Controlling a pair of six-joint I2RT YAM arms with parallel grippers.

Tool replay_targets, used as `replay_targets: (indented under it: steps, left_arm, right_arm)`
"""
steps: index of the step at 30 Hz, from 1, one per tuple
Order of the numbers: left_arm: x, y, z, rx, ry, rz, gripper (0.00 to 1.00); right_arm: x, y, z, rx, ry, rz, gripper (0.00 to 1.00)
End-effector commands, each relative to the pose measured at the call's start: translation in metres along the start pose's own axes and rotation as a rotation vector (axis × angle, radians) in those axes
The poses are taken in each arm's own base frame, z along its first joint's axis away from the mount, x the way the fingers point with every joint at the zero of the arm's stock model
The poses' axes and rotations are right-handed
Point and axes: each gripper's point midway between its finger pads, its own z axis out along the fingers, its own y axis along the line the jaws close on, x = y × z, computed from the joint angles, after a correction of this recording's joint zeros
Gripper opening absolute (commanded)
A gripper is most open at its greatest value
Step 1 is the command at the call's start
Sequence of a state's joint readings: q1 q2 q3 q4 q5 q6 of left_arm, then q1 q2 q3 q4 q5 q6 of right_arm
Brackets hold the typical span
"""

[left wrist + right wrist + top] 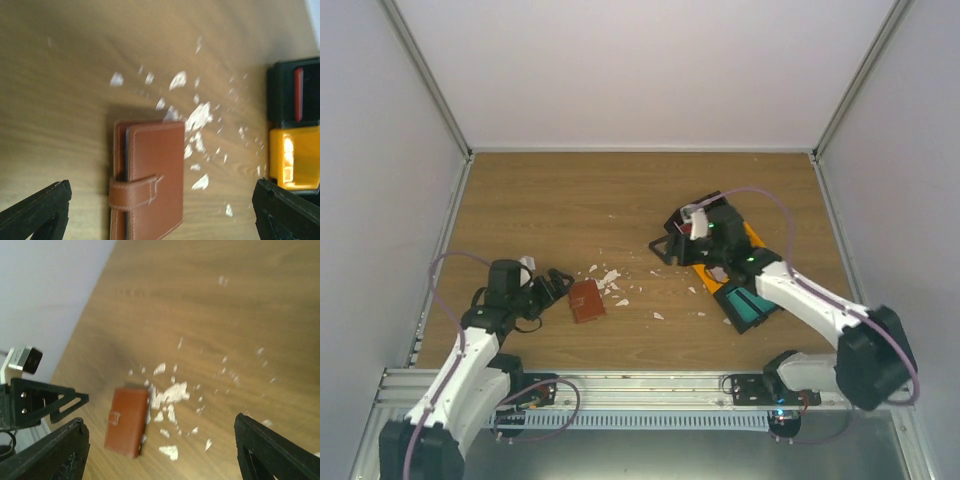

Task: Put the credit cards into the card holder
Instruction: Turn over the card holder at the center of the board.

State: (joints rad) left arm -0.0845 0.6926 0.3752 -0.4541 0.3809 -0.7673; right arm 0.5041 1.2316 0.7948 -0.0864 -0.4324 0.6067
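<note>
From above, the closed card holder [586,300] lies on the table [620,190] just beside the left gripper [562,285], with the right gripper [665,248] by the bins [745,300], presumably for the credit cards. The left wrist view shows that gripper's jaws spread wide and empty, framing the strapped holder, likely to open it. The right wrist view shows the other gripper released too, facing the holder across white scraps [170,395].
</note>
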Motion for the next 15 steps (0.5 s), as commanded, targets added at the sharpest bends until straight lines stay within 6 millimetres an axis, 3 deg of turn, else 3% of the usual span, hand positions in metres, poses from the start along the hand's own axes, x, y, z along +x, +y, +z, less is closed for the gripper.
replay_targets:
  steps: [1, 5, 8, 12, 15]
  left_arm:
    - [0.023, -0.006, 0.022, 0.037, 0.113, -0.059, 0.99]
    - [0.044, 0.0, 0.038, 0.001, 0.2, -0.046, 0.99]
    - [0.054, 0.003, 0.046, -0.012, 0.235, -0.043, 0.99]
    - [0.057, 0.009, 0.051, -0.013, 0.237, -0.05, 0.98]
    - [0.057, 0.011, 0.054, -0.021, 0.237, -0.026, 0.84]
  right_arm:
    - [0.033, 0.018, 0.04, -0.005, 0.096, -0.04, 0.78]
    - [0.088, 0.029, 0.073, -0.031, 0.269, -0.059, 0.74]
    - [0.116, 0.034, 0.087, -0.076, 0.354, -0.046, 0.69]
    - [0.133, 0.036, 0.099, -0.142, 0.395, -0.031, 0.63]
    - [0.142, 0.036, 0.108, -0.176, 0.428, -0.021, 0.58]
